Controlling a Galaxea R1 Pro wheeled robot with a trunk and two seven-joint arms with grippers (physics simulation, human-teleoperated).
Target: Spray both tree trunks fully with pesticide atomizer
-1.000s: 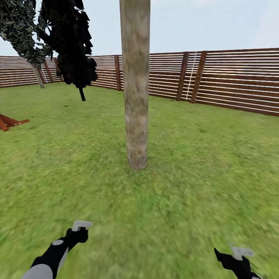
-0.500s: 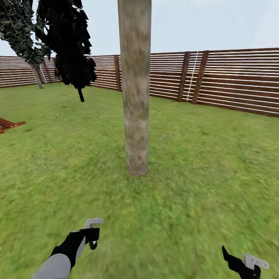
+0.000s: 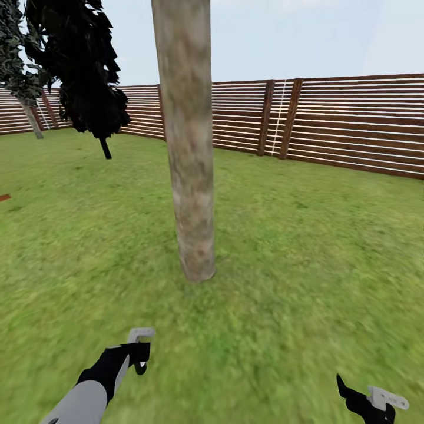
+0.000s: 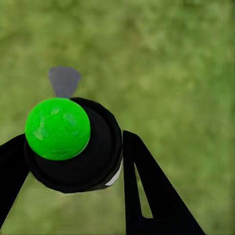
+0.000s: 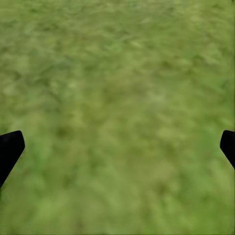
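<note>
- The tree trunk (image 3: 187, 147), a pale mottled column, stood upright in the grass floor (image 3: 306, 253) and served as the landmark; its base met the lawn ahead of the robot, slightly to the left of the midline between the two arms.
- The left tool (image 3: 140, 348) hung low over the grass on the near side of the tree trunk, a little to its left and well apart from it.
- In the left wrist view, the left tool (image 4: 73, 161) was closed around the pesticide atomizer (image 4: 83, 147), a black cylinder seen end-on with a bright green round top; one black finger (image 4: 147, 191) lay against its side, and a small grey tab projected beyond it over the grass.
- The right tool (image 3: 377, 400) sat on the near side of the tree trunk, far to its right, above bare lawn.
- In the right wrist view, the fingertips (image 5: 10, 147) of the right tool appeared at the two sides, spread wide with nothing but grass between them.
- The slatted wooden fence (image 3: 353, 123) ran behind the tree trunk.
- A black-leaved tree (image 3: 88, 70) stood beyond the tree trunk to its left, before the fence.
- A second pale trunk (image 3: 30, 122) stood farther left, near the fence.
</note>
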